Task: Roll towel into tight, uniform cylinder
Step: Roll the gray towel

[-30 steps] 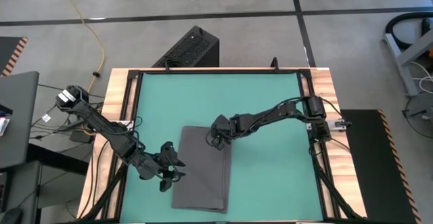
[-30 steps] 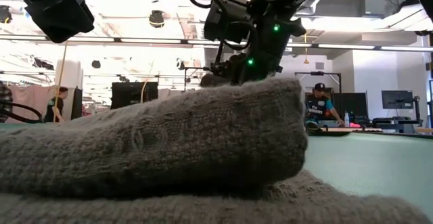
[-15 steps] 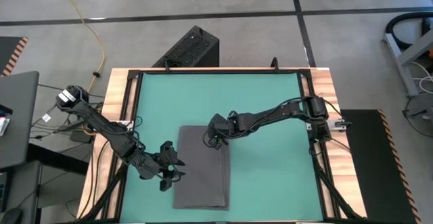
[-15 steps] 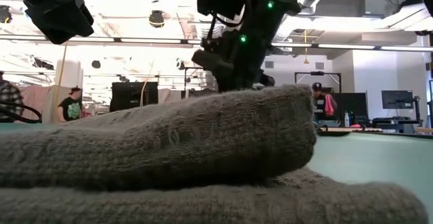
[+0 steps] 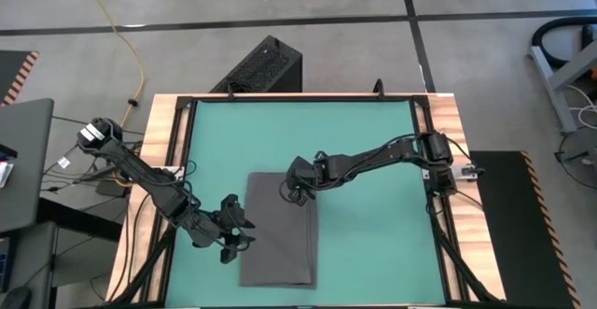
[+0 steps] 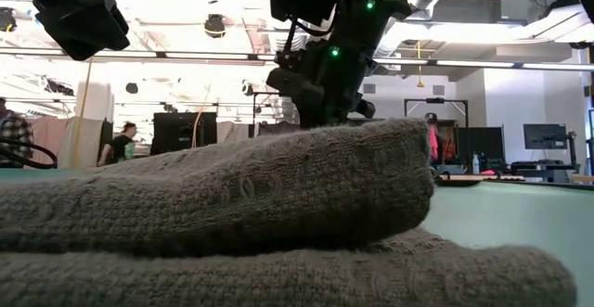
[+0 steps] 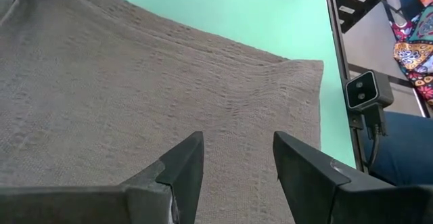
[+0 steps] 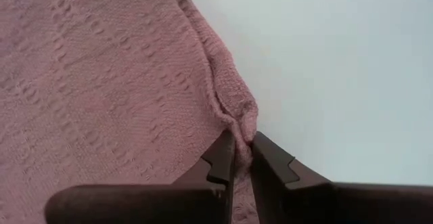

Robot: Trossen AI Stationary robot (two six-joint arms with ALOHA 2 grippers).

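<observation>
High view: the towel (image 5: pixel 278 230) lies flat on the green mat (image 5: pixel 364 141) toward the tabletop's near edge. The right tool (image 5: pixel 297 193) sits on its far right corner; the left tool (image 5: pixel 233 237) hovers at its left edge.

Right wrist view: the tool's fingers (image 8: pixel 223 162) pinch a small fold of towel edge. That thin pinch could slip loose.

Left wrist view: the left tool's fingers (image 7: pixel 183 166) stand apart, empty.

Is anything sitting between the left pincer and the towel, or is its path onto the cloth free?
Nothing visible blocks it. The left pincer hangs open at the towel's left edge, and its wrist view shows only bare cloth past its fingers. The right pincer pinches the far right corner, well away from that side.
</observation>
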